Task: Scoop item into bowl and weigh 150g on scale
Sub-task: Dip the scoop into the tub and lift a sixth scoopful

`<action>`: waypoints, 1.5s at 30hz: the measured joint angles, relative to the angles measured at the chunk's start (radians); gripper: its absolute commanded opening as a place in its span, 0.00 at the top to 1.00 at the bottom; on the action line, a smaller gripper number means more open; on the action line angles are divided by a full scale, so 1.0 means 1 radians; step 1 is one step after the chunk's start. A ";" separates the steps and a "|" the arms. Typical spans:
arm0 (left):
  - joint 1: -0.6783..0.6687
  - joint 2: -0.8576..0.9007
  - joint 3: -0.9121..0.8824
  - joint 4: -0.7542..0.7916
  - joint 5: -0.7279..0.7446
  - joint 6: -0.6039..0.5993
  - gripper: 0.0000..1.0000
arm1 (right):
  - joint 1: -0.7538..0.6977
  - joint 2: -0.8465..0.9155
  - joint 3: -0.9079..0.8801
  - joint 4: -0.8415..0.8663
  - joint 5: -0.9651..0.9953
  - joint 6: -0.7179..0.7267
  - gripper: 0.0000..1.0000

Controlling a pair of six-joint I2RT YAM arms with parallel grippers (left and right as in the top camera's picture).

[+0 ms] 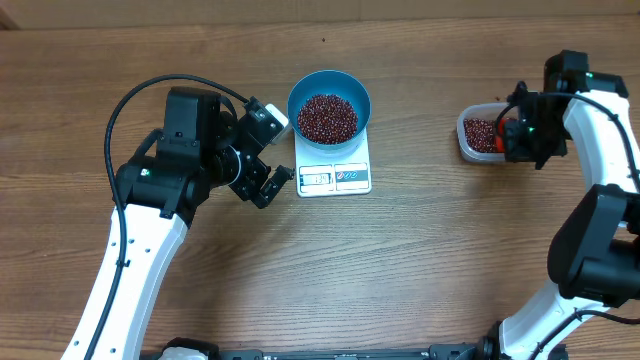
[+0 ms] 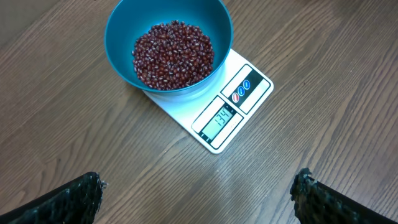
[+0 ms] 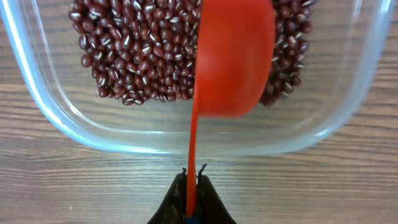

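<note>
Right gripper (image 3: pixel 193 177) clamping red scoop (image 3: pixel 236 56) handle over clear tub (image 3: pixel 50 118); left gripper (image 2: pixel 196 196) hovering, jaws wide apart, near scale (image 2: pixel 255 84) carrying blue bowl (image 2: pixel 121 37) of beans (image 2: pixel 174 53).

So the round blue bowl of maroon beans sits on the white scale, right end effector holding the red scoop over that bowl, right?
No: right wrist view shows the right end effector holding the red plastic scoop over the clear plastic tub. The round blue bowl is on the flat white scale.
</note>
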 measured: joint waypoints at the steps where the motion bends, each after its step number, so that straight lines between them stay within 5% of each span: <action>1: 0.000 0.000 0.000 0.000 0.000 0.000 0.00 | 0.000 0.000 0.010 -0.003 0.001 0.004 0.96; 45: 0.000 0.000 0.000 0.000 0.000 0.000 0.01 | 0.000 0.069 0.048 0.024 -0.116 -0.083 0.96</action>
